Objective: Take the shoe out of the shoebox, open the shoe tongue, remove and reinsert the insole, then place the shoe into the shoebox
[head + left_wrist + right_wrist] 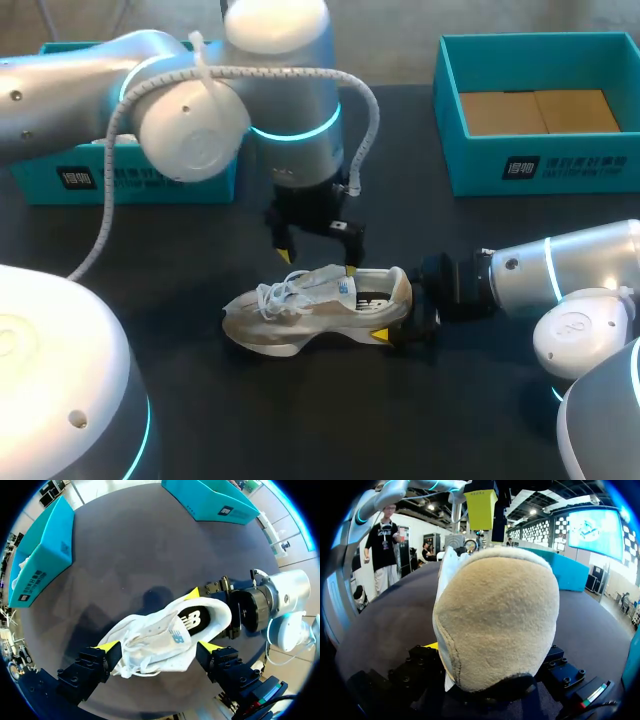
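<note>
Shoe point(315, 305) lying on desk point(300, 420), long axis running left–right, toe leftward, heel rightward. Right tool point(395, 312) clamping heel from both sides. Left tool point(318, 258) hovering spread wide, gripping nothing; tongue point(170, 631) sitting straight below it, left arm being nearer

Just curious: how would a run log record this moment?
white fabric sneaker: on black table | right claw: gripping heel | left claw: open above laces
</note>
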Tool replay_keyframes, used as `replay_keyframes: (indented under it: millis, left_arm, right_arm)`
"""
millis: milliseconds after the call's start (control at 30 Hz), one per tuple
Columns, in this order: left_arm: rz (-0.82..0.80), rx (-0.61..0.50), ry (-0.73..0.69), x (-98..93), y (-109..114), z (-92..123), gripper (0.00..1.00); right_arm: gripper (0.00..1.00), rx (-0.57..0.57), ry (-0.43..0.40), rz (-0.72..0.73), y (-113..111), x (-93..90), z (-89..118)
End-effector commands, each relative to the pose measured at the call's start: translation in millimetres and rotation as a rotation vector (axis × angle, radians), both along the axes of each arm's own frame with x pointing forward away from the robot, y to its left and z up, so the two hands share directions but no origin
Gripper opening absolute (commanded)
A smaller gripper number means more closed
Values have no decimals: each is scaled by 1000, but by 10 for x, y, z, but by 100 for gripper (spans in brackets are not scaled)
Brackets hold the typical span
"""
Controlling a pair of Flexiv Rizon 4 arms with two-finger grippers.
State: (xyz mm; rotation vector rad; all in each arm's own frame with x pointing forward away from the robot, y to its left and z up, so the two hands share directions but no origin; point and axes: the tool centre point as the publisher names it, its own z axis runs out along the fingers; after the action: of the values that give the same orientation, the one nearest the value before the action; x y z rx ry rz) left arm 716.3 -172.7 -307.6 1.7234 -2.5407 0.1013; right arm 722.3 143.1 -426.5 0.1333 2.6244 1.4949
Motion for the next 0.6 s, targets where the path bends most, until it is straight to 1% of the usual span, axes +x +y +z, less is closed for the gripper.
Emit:
replay_keyframes:
  millis: [33,233,600]
  left_arm:
    - [-3,33,-1,-3,-115,-114,100]
    - [-21,46,0,-26,-160,-219,100]
    - [-73,44,-12,93,-211,-386,100]
  right_arm:
    - [0,-6,1,0,63,-8,-62]
    - [0,-6,1,0,63,-8,-62]
    - [0,-6,1,0,63,-8,-62]
